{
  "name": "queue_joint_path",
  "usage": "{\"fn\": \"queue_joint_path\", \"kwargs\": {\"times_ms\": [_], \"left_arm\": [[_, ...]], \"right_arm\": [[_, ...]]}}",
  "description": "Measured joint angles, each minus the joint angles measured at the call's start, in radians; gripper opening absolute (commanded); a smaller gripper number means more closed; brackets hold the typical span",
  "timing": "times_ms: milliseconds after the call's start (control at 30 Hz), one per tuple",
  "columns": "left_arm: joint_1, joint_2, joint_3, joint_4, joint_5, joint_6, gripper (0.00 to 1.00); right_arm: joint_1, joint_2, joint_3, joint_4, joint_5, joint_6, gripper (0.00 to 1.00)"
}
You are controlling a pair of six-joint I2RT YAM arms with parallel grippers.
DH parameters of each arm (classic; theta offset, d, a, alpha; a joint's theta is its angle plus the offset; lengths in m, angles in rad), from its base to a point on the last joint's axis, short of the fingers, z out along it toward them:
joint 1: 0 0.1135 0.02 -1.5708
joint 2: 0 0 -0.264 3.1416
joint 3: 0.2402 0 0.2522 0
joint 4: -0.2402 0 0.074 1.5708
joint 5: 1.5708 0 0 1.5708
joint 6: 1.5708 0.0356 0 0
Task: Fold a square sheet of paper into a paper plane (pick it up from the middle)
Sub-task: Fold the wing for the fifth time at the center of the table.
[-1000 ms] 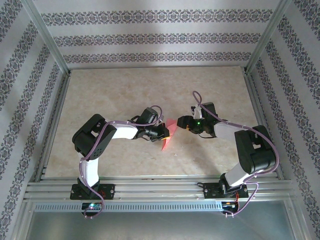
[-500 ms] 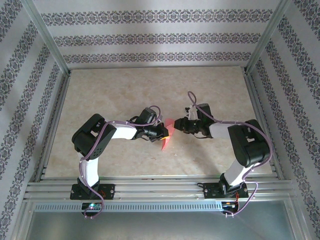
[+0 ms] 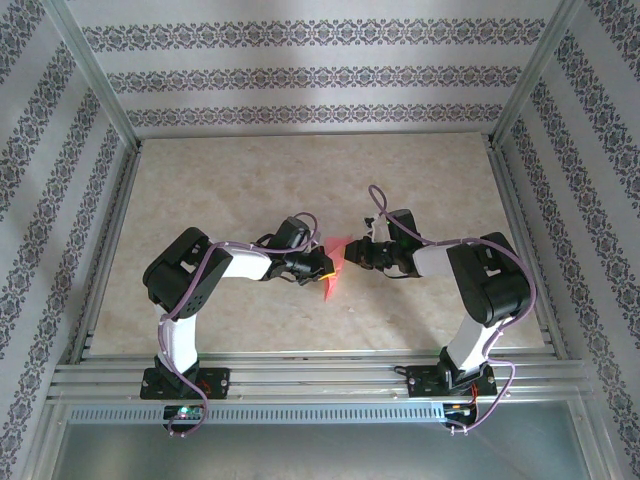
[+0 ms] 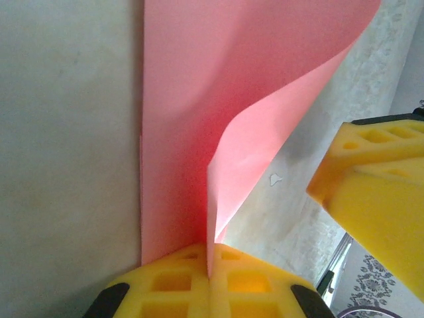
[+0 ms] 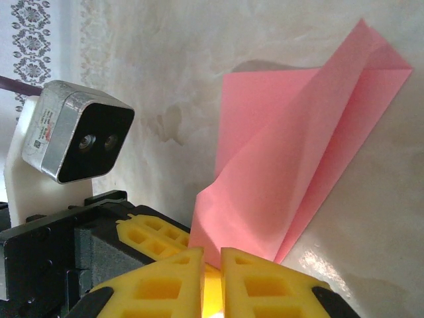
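Note:
The square sheet of paper [image 3: 333,262], salmon pink and partly folded, hangs just above the table's middle between both arms. My left gripper [image 3: 322,264] is shut on its edge; in the left wrist view the paper [image 4: 179,132] rises out of the closed pads [image 4: 211,265] with one flap curling right. My right gripper [image 3: 352,253] faces it from the right. Its fingertips [image 5: 212,262] stand a narrow slit apart, at the right edge of the paper [image 5: 298,146]. Whether they pinch that edge I cannot tell. One right finger [image 4: 371,192] shows beside the flap.
The beige table [image 3: 250,190] is walled by an aluminium frame [image 3: 110,160] and patterned panels. The left arm's camera housing [image 5: 76,132] and its yellow fingers [image 5: 156,238] sit close in front of my right gripper.
My right gripper has moved left up to the paper, and its jaws have drawn from wide apart to a narrow slit. The left gripper has kept its hold and barely moved.

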Motion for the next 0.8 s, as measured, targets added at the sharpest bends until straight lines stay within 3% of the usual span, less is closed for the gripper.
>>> {"fn": "queue_joint_path", "kwargs": {"times_ms": [800], "left_arm": [[0.002, 0.0, -0.011, 0.022, -0.003, -0.015, 0.0]], "right_arm": [[0.018, 0.074, 0.038, -0.018, -0.021, -0.013, 0.15]]}}
